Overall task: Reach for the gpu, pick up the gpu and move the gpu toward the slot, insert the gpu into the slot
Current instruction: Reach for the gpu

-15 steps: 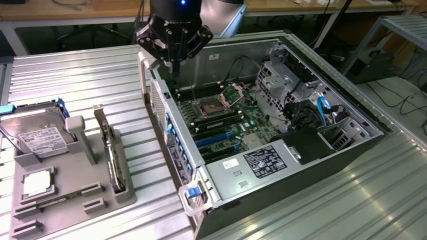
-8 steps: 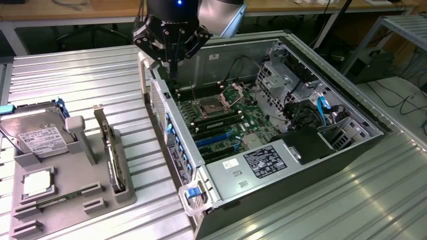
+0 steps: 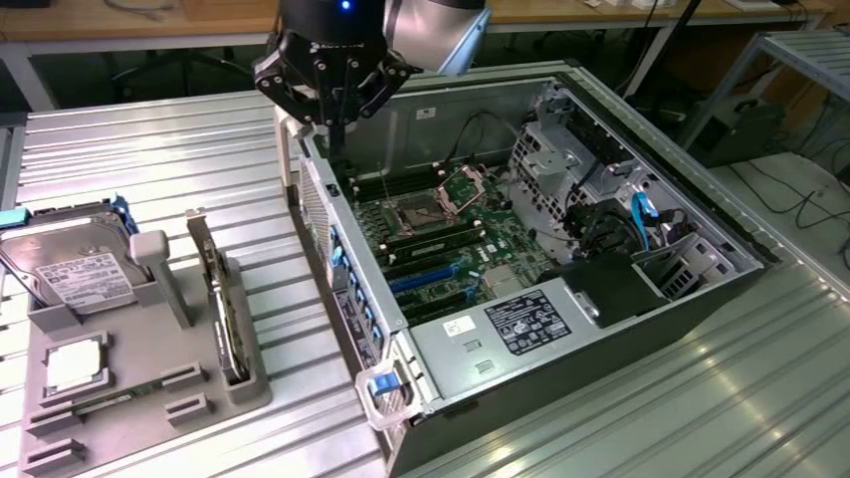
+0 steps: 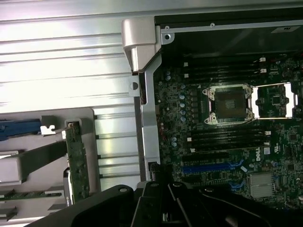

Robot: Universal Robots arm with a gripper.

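Jaws: closed, tips pressed together, gripping nothing.
Jaw position: raised above the rim of the open computer case (image 3: pixel 439 119), at the edge where the case meets the bare desk (image 3: pixel 159 149).
Gpu (image 3: pixel 219 299): well apart from the jaws, below them and toward the exterior view's left. It stands on its long edge in a groove of the grey holder (image 3: pixel 253 383), silver bracket end uppermost. Nothing touches it.
Gpu, wrist view: the green card edge (image 4: pixel 75 161) lies outside the case wall, to one side of the jaws.
Slot (image 3: pixel 425 282): long blue connector on the green motherboard (image 3: pixel 499 244), inside the case, below the jaws and toward the exterior view's right. It is unoccupied.
Slot, wrist view: blue strip (image 4: pixel 208 168) close beside the jaw tips, past the case wall.
Processor socket (image 3: pixel 432 204): between the jaws and the slot, cover frame swung open.
Hard drive (image 3: pixel 74 269): in the same holder, farther from the jaws than the gpu.
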